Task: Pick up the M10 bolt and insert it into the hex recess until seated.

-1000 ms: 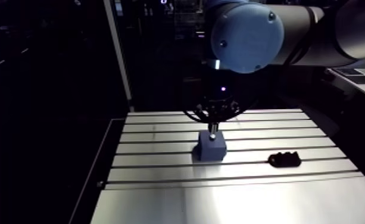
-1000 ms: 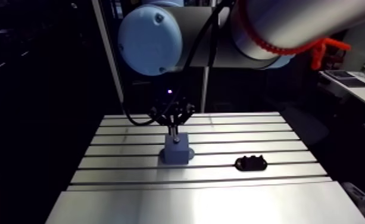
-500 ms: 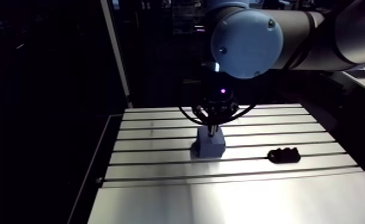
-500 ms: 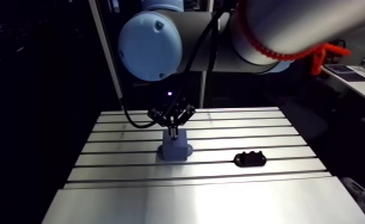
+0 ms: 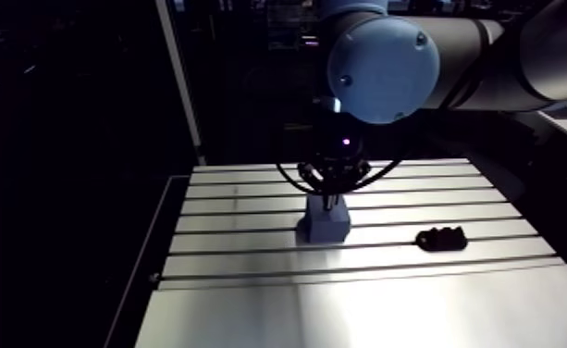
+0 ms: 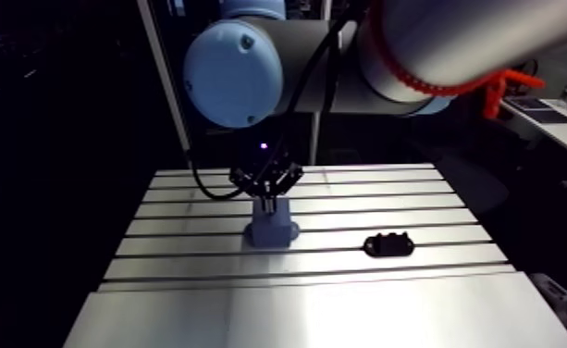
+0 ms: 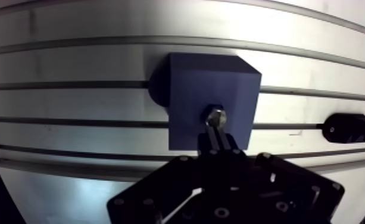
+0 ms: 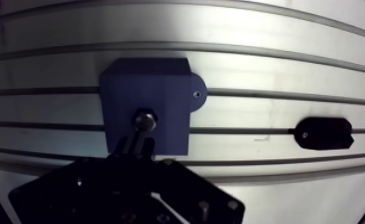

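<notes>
Lower than a moment earlier, gripper [image 7: 219, 142] now hangs just above the blue block [image 7: 211, 98], w/ less of the M10 bolt [image 7: 215, 115] showing btwn them in the arm view than before. Block and the black part [image 7: 346, 127] lie on the same desk slats as before.

Wrist view: fingers [image 7: 230, 145] stand narrow, pinched on the bolt's shank. The bolt's shiny hex head points down at the block's top face. Head sits near the middle of that face, toward the edge nearest the gripper. Hex recess shows as a dark hexagon around the head, but whether the bolt is fully seated cannot be told. Bolt looks about upright, in line w/ the fingers.

Block is a dark-blue cube w/ a rounded base tab sticking on each of two opposite sides, resting on the slotted aluminium desk [image 7: 71, 65] across two of its slots. Black part lies flat on the desk well apart from the block, off to one side, along a slot. Nothing touches it.
</notes>
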Controlling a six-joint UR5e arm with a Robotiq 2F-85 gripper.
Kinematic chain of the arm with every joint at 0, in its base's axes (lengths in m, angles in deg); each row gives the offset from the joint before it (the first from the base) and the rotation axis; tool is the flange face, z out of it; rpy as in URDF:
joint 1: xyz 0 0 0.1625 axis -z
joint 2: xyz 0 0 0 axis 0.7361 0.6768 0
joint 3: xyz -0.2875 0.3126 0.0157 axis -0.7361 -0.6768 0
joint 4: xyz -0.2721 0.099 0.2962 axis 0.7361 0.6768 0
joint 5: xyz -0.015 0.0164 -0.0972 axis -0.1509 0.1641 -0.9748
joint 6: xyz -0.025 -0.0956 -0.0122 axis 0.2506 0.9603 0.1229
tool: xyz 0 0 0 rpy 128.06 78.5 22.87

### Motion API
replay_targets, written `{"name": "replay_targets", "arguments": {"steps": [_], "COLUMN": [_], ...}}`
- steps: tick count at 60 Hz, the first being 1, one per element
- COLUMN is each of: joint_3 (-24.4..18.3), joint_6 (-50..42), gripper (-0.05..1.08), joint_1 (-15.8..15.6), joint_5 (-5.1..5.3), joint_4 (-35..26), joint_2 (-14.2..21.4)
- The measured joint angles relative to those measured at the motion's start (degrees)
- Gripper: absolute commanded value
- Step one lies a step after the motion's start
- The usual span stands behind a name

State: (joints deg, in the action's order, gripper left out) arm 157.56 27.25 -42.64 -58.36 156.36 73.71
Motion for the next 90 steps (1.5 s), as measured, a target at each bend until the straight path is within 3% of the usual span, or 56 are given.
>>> {"name": "replay_targets", "arguments": {"steps": [90], "joint_3": [0.2], "joint_6": [0.1], "gripper": [1.08], "joint_1": [0.0], "joint_5": [-0.17], "joint_4": [0.3], "joint_2": [-0.9]}}
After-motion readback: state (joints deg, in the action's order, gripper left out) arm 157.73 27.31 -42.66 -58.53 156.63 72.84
